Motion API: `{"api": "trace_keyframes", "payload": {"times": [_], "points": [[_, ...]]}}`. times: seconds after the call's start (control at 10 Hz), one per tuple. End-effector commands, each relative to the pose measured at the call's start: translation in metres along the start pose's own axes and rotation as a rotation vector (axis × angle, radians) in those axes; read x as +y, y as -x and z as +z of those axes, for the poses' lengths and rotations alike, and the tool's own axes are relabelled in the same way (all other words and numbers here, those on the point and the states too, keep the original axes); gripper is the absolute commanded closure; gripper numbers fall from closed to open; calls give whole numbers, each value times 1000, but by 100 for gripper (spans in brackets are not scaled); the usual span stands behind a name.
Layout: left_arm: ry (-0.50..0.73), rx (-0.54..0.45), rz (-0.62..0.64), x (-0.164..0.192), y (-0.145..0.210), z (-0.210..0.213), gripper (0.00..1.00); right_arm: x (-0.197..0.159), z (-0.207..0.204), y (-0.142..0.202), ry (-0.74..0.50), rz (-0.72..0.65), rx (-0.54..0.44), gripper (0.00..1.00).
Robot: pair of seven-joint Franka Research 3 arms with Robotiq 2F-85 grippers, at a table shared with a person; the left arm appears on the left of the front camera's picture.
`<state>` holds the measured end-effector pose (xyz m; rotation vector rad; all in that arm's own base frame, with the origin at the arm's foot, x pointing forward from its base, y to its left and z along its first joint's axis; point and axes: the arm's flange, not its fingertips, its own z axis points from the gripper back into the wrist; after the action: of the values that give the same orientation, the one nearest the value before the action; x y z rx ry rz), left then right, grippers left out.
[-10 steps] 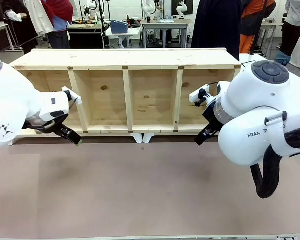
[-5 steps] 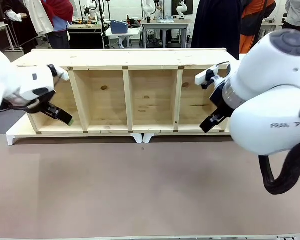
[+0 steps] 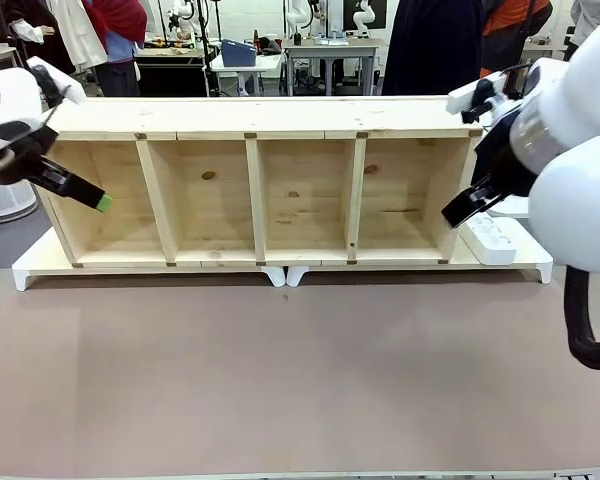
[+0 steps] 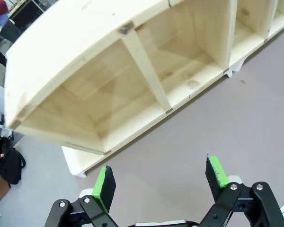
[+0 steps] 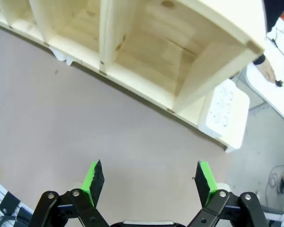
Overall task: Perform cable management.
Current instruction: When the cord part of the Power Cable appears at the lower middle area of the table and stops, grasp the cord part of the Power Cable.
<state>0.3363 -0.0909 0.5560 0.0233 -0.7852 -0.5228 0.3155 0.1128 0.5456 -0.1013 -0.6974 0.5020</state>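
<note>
Front view: a long wooden shelf (image 3: pixel 255 120) with four bays lies across the upper half of the frame on a brown table (image 3: pixel 300 380). The left gripper (image 3: pixel 85 193) hangs at the upper left, in front of the shelf's end bay. The right gripper (image 3: pixel 465 207) is at the right by the other end, just above a white power strip (image 3: pixel 490 238).

In the left wrist view the left gripper (image 4: pixel 160 177) has its fingers spread wide and holds nothing. The right gripper (image 5: pixel 149 178) is the same in the right wrist view.

A thin black cable (image 5: pixel 275 38) lies at the upper right of the right wrist view, on a white surface beyond the shelf, near a person's hand (image 5: pixel 266 71).
</note>
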Motion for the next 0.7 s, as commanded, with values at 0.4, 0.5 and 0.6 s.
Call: {"api": "trace_keyframes", "payload": {"times": [0.4,0.5,0.6], "points": [[-71,25,71,-9,164,32,0,11,21,154,-2,-97,-27,0],[-102,35,105,-6,169,33,0,11,20,156,-1,-109,-20,0],[-96,37,116,-4,172,32,0,11,19,158,-4,-116,-15,0]]}}
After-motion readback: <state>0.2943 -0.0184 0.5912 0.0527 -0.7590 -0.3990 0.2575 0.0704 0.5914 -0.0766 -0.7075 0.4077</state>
